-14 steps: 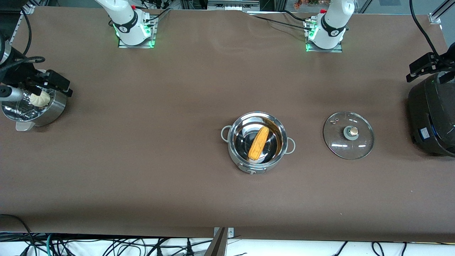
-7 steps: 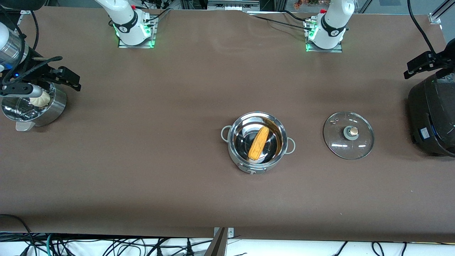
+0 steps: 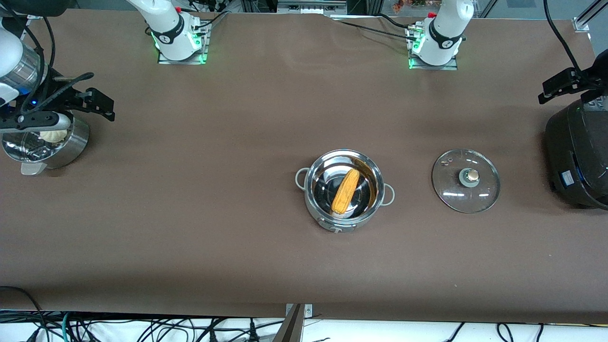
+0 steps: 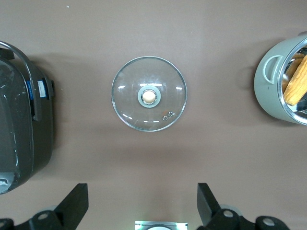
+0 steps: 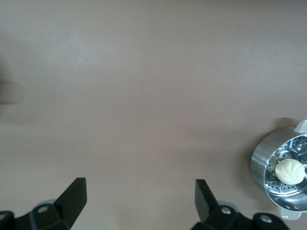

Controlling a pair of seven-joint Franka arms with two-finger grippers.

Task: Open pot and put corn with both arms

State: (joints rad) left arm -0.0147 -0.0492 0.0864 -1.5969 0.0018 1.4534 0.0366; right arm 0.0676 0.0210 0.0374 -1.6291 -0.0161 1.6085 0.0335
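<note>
The pot (image 3: 332,222) stands open in the middle of the table, and the corn (image 3: 346,191) lies slanted inside it. The glass lid (image 3: 479,190) lies flat on the table beside the pot, toward the left arm's end. In the left wrist view the lid (image 4: 163,76), the pot (image 4: 267,81) and the corn (image 4: 295,84) all show far below. My left gripper (image 4: 142,194) is open and empty, high up beside the black cooker; it also shows in the front view (image 3: 577,83). My right gripper (image 5: 139,189) is open and empty, high over the steamer pot; it also shows in the front view (image 3: 57,107).
A large black cooker (image 3: 577,152) stands at the left arm's end of the table. A steel steamer pot (image 3: 71,147) with a pale bun (image 3: 53,135) stands at the right arm's end and also shows in the right wrist view (image 5: 261,165).
My right gripper has stayed high over the steamer pot and drifted toward the bases. My left gripper has shifted slightly by the cooker. Pot, corn and lid have not moved.
</note>
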